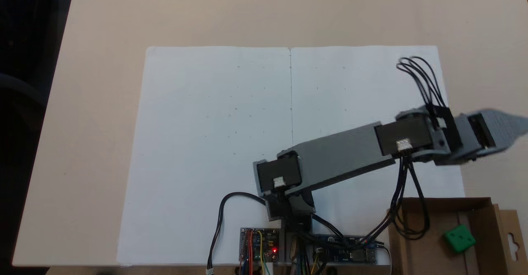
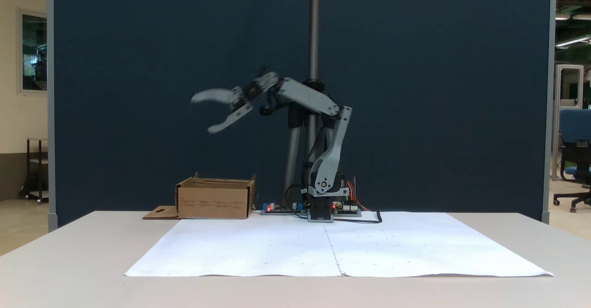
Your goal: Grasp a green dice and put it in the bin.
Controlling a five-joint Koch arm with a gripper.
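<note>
The green dice (image 1: 459, 238) lies inside the bin (image 1: 425, 250), a brown cardboard box at the lower right of a fixed view; from the front, the bin (image 2: 215, 199) stands left of the arm's base with its flap (image 2: 160, 213) flat on the table. High above the table, my gripper (image 2: 203, 113) is open with nothing between its fingers. From above, the gripper reaches toward the right edge, blurred, and its tips cannot be made out there.
A large white paper sheet (image 1: 214, 143) covers the middle of the beige table. The arm's base and circuit boards (image 1: 260, 250) sit at the sheet's near edge, with black cables (image 1: 406, 200) hanging by the bin. A metal pole (image 2: 314, 26) rises behind the arm.
</note>
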